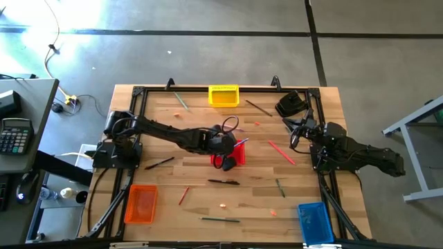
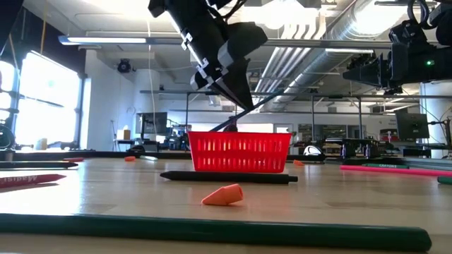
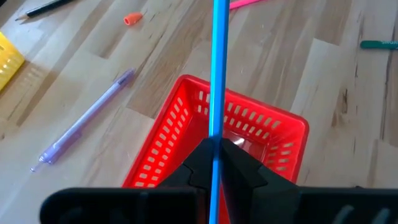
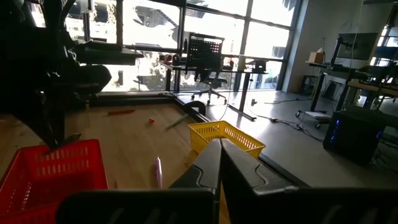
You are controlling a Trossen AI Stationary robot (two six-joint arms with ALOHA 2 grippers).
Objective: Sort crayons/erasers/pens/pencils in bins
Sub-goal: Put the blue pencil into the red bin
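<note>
From the overhead camera I see the wooden table (image 1: pixel 208 200) with four bins: the yellow bin (image 1: pixel 223 95) at the far edge, the orange bin (image 1: pixel 140 204) at the near left, the blue bin (image 1: pixel 315 223) at the near right, and the red bin (image 1: pixel 235 153) at the centre.

The left gripper (image 3: pixel 215 163) hangs directly above the red bin (image 3: pixel 186 134). Its fingers (image 3: pixel 245 163) are clamped together on a blue pencil (image 3: pixel 217 74), which runs straight out past the fingertips over the basket's open top. In the level view the same gripper (image 2: pixel 236 81) sits above the red bin (image 2: pixel 239 152), with the thin stick angling down toward the rim.

The right gripper (image 4: pixel 219 165) waits at the right side of the table, its fingers pressed together on nothing, facing the yellow bin (image 4: pixel 224 137).

Loose on the table I note:
- a black pen (image 1: pixel 223 182) just in front of the red bin;
- a pink pencil (image 1: pixel 281 153) to its right;
- a green pencil (image 1: pixel 220 219) near the front edge;
- a small orange eraser (image 2: pixel 223 195) lying in front of the black pen (image 2: pixel 227 177);
- a lilac pen (image 3: pixel 84 118) beside the red bin.
</note>
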